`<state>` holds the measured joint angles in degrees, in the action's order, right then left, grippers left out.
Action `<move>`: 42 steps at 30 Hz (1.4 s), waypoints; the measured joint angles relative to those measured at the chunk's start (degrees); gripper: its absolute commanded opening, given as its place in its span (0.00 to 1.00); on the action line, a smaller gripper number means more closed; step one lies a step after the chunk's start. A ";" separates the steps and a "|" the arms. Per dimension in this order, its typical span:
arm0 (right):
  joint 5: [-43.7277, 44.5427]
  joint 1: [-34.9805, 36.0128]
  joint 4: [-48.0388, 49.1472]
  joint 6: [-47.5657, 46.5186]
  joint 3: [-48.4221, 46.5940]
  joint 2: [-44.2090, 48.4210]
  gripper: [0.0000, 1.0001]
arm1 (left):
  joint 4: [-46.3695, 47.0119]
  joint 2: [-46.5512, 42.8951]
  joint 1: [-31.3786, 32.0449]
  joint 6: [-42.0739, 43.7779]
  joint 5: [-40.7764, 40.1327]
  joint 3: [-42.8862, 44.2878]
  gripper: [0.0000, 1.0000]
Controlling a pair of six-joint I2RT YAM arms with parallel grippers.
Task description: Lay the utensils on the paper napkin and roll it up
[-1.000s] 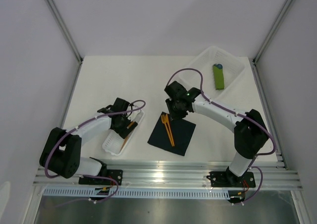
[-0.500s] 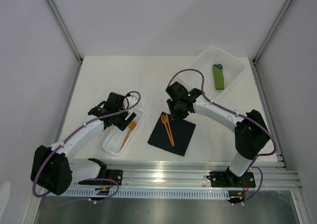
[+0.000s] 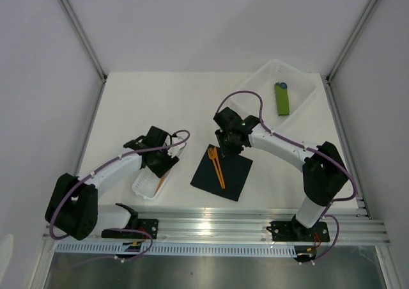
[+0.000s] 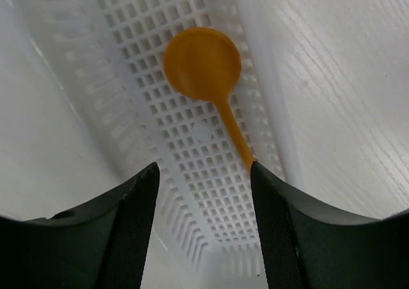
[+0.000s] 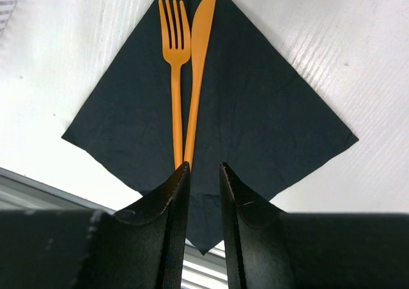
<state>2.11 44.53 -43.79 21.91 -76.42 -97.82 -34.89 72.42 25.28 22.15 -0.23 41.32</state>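
Orange spoon (image 4: 203, 65) just beyond left fingers (image 4: 137, 218)

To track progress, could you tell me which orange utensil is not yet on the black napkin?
The spoon: it lies in the white basket, while the fork and knife lie on the napkin.
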 measured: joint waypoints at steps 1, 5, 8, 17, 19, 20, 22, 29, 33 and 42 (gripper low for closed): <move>0.00 0.02 0.02 0.00 0.15 0.04 0.28 | -0.09 1.09 0.02 0.00 0.48 -0.17 0.63; -0.02 0.04 0.02 -0.02 0.61 0.20 0.28 | -0.11 2.93 0.15 0.35 2.60 -0.20 0.65; -0.02 0.09 0.04 -0.09 0.61 0.22 0.27 | 0.09 4.22 0.28 0.46 3.76 -0.20 0.66; -0.02 0.15 0.26 -0.13 0.68 0.22 0.27 | -0.46 10.64 0.39 -0.35 3.37 2.03 0.54; -0.02 0.15 0.35 -0.13 0.70 0.22 0.27 | -0.42 11.10 0.46 -0.90 2.78 2.45 0.45; -0.02 0.15 0.42 -0.13 0.70 0.22 0.27 | -0.42 11.28 0.48 -1.14 2.58 2.60 0.40; -0.02 0.15 0.44 -0.13 0.70 0.22 0.27 | -0.24 11.45 0.48 -1.38 1.70 2.78 0.27; -0.02 0.35 0.81 -0.13 1.09 0.22 0.27 | -0.11 10.78 0.46 -2.67 -0.92 2.73 0.01; -0.04 0.57 0.83 -0.11 1.09 0.22 0.26 | -0.35 9.73 0.48 -2.71 -1.31 2.73 0.01; -0.15 1.46 1.11 -0.11 1.20 0.70 0.26 | -0.37 3.72 0.09 -2.69 -4.74 3.34 0.01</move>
<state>1.96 46.00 -42.68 21.80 -75.22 -97.12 -35.27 76.14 25.36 19.46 -4.97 44.66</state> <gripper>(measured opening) 0.263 0.052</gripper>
